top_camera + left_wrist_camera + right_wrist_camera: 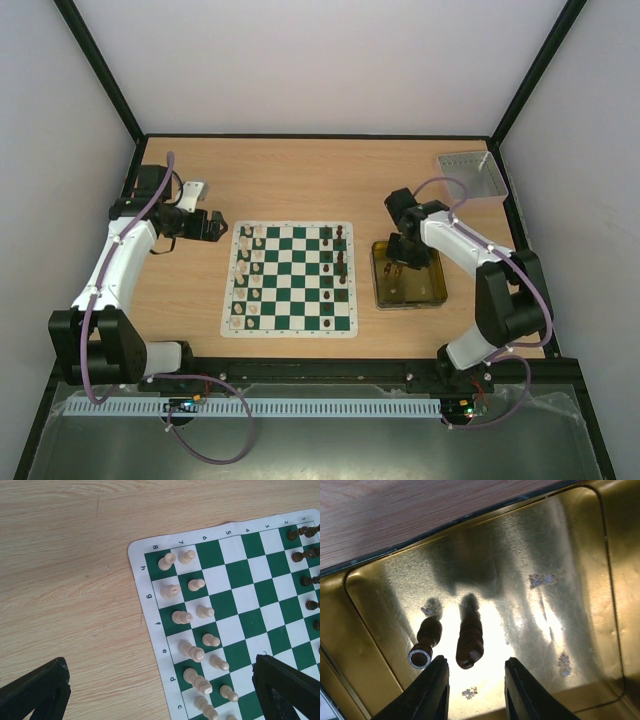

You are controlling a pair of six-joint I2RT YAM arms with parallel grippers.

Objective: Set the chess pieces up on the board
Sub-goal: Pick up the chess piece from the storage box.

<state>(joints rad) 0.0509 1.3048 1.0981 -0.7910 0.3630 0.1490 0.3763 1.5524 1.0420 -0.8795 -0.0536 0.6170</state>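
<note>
The green-and-white board [295,270] lies mid-table. Cream chess pieces [248,280] fill its two left columns and dark ones [340,265] stand along its right side. In the left wrist view the cream pieces [192,650] stand in two rows on the board [240,595], with dark pieces [302,555] at the far side. My left gripper [161,662] is open wide above bare table, left of the board [205,225] from above. My right gripper [476,661] is open, low inside the gold tin [590,580]. Two dark pieces lie there: one [470,637] just ahead of the gap, one [427,637] by my left finger.
The gold tin [440,285] sits right of the board, with my right gripper [403,262] over it. A grey tray [470,175] stands at the back right corner. Black frame rails border the table.
</note>
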